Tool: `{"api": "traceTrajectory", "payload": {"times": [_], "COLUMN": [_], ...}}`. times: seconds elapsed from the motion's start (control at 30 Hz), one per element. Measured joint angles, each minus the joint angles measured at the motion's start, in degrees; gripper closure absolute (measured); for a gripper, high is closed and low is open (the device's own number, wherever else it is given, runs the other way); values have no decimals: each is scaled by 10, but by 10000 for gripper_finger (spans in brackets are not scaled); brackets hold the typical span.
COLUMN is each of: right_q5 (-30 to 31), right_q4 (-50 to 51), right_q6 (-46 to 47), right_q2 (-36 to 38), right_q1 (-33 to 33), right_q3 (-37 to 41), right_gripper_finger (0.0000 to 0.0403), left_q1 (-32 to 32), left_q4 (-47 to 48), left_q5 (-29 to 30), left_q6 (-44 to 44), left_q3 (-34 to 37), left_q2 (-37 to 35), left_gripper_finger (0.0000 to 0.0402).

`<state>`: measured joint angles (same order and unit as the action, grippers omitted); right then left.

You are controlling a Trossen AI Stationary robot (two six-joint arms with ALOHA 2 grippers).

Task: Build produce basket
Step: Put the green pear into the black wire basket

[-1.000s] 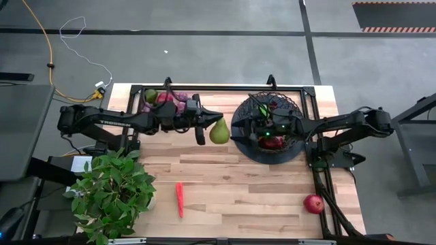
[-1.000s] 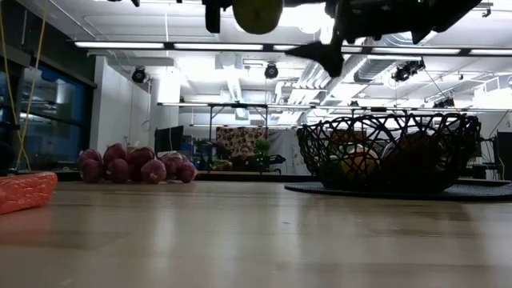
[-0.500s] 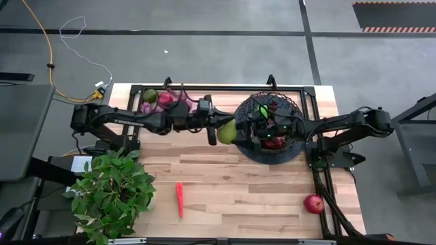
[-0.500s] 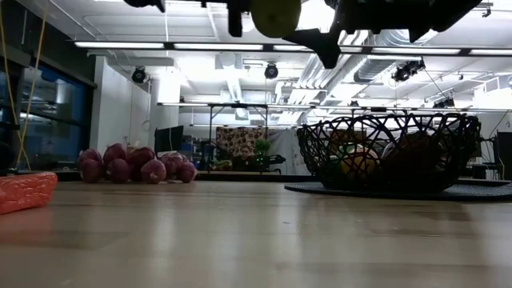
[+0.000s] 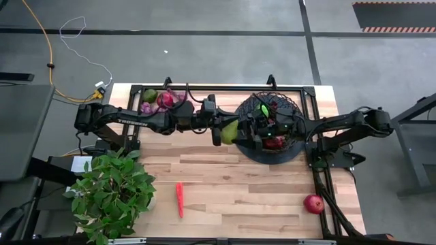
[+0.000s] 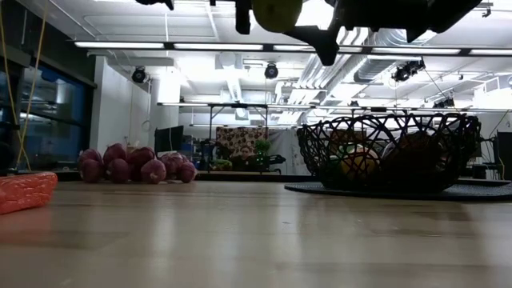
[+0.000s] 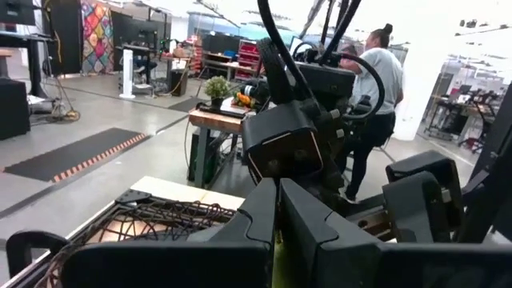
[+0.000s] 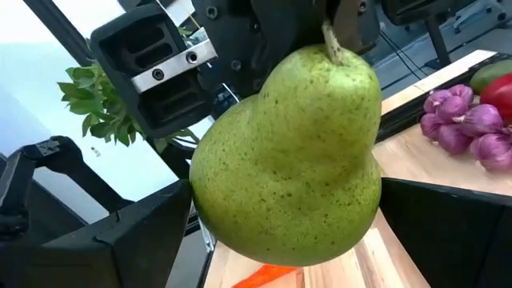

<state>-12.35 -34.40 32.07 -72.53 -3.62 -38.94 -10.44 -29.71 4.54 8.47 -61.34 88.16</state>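
the left gripper (image 5: 219, 128) pinches one green pear (image 5: 229, 131) by its top, hanging it in the air just at the near rim of the basket (image 5: 242, 151). in the right wrist view the pear (image 8: 292, 160) fills the picture, stem up against the dark fingers above it. the right gripper (image 5: 253, 133) sits just past the pear, over the basket's bowl; its fingers are spread.

the one black wire basket (image 6: 388, 152) lies under and beyond the pear. it holds several pieces: a green lime (image 5: 263, 110), something red (image 5: 275, 142) and an orange fruit (image 6: 358, 165) show through the mesh; an exact count is hidden by the arm.

behind the left gripper, back along its arm, lies one heap at the table's corner: purple onions (image 5: 146, 107), one red apple (image 5: 165, 99) and one green fruit (image 5: 150, 95).

well apart from both grippers, one orange-red carrot and one more red apple (image 5: 313, 203) rest on the wooden table (image 5: 238, 190), with one potted plant (image 5: 112, 194) at its edge.

farthest off, one person (image 7: 374, 96) stands in the room.
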Motion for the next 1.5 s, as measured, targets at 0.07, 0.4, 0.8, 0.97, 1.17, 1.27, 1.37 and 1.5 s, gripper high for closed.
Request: {"api": "traceTrajectory", "payload": {"times": [0.07, 0.4, 0.8, 0.97, 1.17, 1.27, 1.37, 1.5], "right_q5": [17, 11, 39, 40, 39, 63, 72, 77], "right_q4": [1, -55, -44, -60, -68, -75, -75, -69], "right_q6": [-2, 7, 16, 27, 41, 41, 47, 54], "right_q2": [0, 1, 2, 1, 1, 1, 1, 1], "right_q1": [0, 0, 3, 8, 22, 29, 29, 29], "right_q3": [0, 0, 0, 0, 0, 0, 0, 0], "right_gripper_finger": [27, 27, 27, 27, 27, 27, 27, 27], "left_q1": [0, 10, 8, 7, 8, 8, 7, 7], "left_q4": [-6, -30, -47, -52, -58, -62, -62, -60], "left_q5": [2, 0, 33, 34, 32, 33, 37, 40], "left_q6": [12, 54, 63, 63, 64, 64, 64, 64], "left_q3": [0, 0, 1, 1, 1, 1, 1, 1], "left_q2": [0, 0, 0, 0, 0, 0, 0, 0], "left_gripper_finger": [401, 401, 401, 401, 401, 401, 401, 401]}}
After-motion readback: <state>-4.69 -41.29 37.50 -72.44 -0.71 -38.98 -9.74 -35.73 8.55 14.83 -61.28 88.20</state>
